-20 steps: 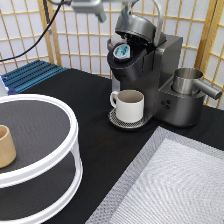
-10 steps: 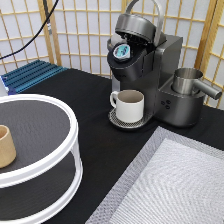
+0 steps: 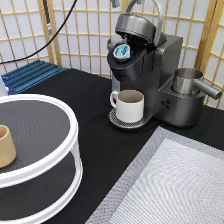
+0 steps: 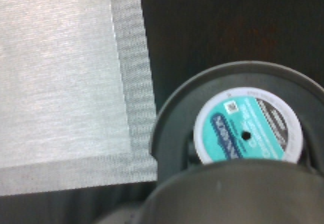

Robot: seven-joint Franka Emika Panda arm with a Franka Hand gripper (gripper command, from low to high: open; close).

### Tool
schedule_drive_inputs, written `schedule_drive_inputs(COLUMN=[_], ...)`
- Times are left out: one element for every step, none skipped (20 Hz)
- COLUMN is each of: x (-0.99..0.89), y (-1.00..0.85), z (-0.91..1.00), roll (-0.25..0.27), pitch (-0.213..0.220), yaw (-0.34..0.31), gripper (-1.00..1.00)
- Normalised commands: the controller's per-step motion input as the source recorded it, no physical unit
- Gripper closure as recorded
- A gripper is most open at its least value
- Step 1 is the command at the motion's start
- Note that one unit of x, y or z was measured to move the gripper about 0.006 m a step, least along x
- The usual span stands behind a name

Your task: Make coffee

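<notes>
On the table: black top, a grey mat, a white tiered stand; a paper screen stands behind.
Coffee machine: lid up, mug under the spout.
Coffee pod: seated in the open chamber.
Claw: a sliver at the exterior view's top edge; part open.
Change: it has moved over the machine from farther left, with the pod already loaded.

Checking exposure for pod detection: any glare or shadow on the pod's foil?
Exterior view: pod sits evenly lit in the open coffee machine, no glare; gripper barely shows at the top edge. Wrist view: its foil is bright, no hotspot.
</notes>
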Motion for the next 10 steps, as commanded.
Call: schedule_drive_inputs(x=[0.77,0.75,0.69,0.68,0.65,0.55,0.49,0.43,0.34,0.33], y=[-0.01,0.0,0.0,-0.02,-0.05,-0.11,-0.19,-0.23,-0.32,-0.35], z=[0.08,0.05,0.03,0.01,0.0,0.0,0.0,0.0,0.0,0.0], roll=[-0.079,-0.079,-0.075,-0.057,-0.04,-0.016,0.0,0.0,0.0,0.006], pitch=[0.162,0.159,0.154,0.152,0.153,0.147,0.144,0.141,0.135,0.135], yaw=[-0.006,-0.006,-0.005,0.0,0.0,0.0,0.0,0.0,0.0,0.0], gripper=[-1.0,-1.0,-1.0,-1.0,-1.0,-1.0,-1.0,-1.0,-1.0,-1.0])
